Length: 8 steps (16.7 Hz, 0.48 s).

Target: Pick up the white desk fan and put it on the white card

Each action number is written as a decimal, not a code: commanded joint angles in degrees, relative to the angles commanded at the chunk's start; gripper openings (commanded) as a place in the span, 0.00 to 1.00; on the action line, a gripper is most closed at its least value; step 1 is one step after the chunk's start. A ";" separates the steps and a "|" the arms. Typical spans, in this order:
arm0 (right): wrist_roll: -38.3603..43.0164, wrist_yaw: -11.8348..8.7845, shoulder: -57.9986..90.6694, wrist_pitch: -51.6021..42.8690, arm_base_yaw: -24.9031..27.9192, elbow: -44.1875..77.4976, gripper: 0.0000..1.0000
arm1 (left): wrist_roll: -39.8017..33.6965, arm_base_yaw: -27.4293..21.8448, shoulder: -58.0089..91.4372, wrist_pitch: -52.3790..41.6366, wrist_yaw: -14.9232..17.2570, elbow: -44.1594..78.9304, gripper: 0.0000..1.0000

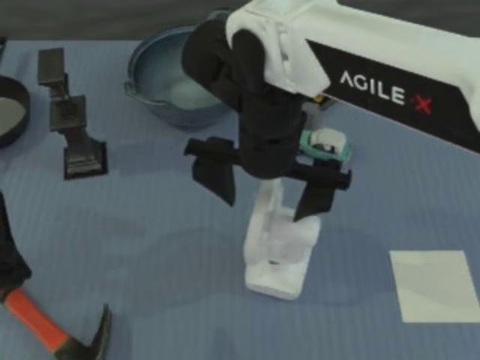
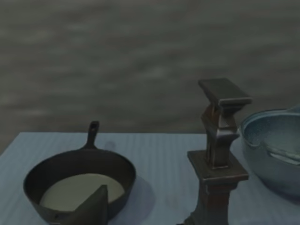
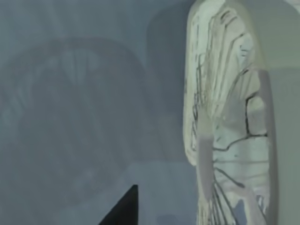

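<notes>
the right end effector [image 1: 266, 193] hangs over the middle of the blue worktop [image 1: 165, 247], its two dark fingers [image 1: 216, 176] spread wide apart and holding nothing. the white desk fan [image 1: 276, 251] stands on the worktop right under it, the thin disc head rising between the spread fingers, and the flat base reaching out below them toward the near edge. whether either finger touches the fan cannot be told. in the right wrist view the fan's ribbed disc [image 3: 229, 122] shows close up in the right part of the frame, seen edge-on, with one dark fingertip [image 3: 123, 208] showing apart from it.

the white card [image 1: 436, 285] lies flat on the worktop well to the right of the end effector, nearer the front edge and apart from the fan. a small teal toy car [image 1: 327, 145] sits just behind the end effector's right finger, partly hidden by the arm. a blue-grey bowl [image 1: 169, 75] stands behind and to the left of the end effector. farther left is a dark metal stand [image 1: 71, 116], and at the far left edge a black frying pan [image 1: 11, 109]. a hammer [image 1: 64, 334] with a red handle lies at the front left.

the left end effector [image 2: 91, 211] is parked off at the left; its wrist view looks at the pan, the stand and the bowl's rim.
</notes>
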 joint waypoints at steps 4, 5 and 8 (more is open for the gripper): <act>0.00 0.00 0.00 0.00 0.00 0.00 0.32 | 0.00 0.00 0.00 0.00 0.00 0.00 1.00; 0.00 0.00 0.00 0.00 0.00 0.00 0.25 | 0.00 0.00 0.00 0.00 0.00 0.00 1.00; 0.00 0.00 0.00 0.00 0.00 0.00 0.02 | 0.00 0.00 0.00 0.00 0.00 0.00 1.00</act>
